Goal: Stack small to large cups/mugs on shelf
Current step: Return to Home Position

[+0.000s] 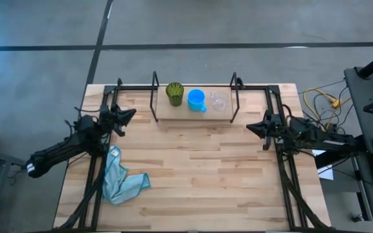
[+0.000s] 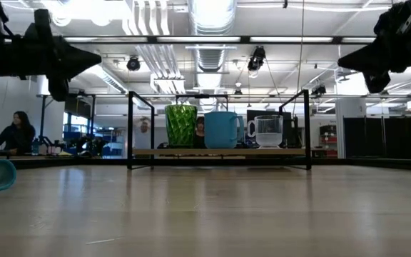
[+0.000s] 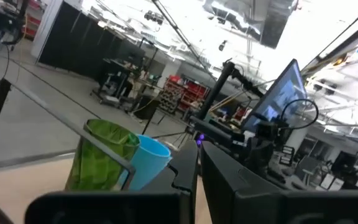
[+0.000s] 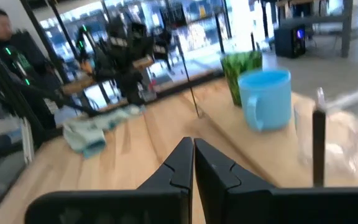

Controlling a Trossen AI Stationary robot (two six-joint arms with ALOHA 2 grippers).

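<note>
Three cups stand in a row, each on its base, on the low wood shelf [image 1: 193, 110] with black wire end frames at the table's far edge: the dark green patterned cup [image 1: 175, 94], the bright blue mug [image 1: 197, 100] and the small clear cup [image 1: 219, 102]. The low view shows the green cup [image 2: 181, 126], blue mug [image 2: 222, 130] and clear cup [image 2: 267, 131] side by side. My left gripper [image 1: 129, 115] hovers shut left of the shelf, raised off the table. My right gripper [image 1: 251, 127] hovers shut right of the shelf. Neither touches anything.
A light blue cloth [image 1: 120, 180] lies crumpled on the table's near left part. The wooden tabletop [image 1: 199, 175] stretches between both arms. Black frame rails run along the table's left and right sides. People sit in the room beyond [image 2: 16, 132].
</note>
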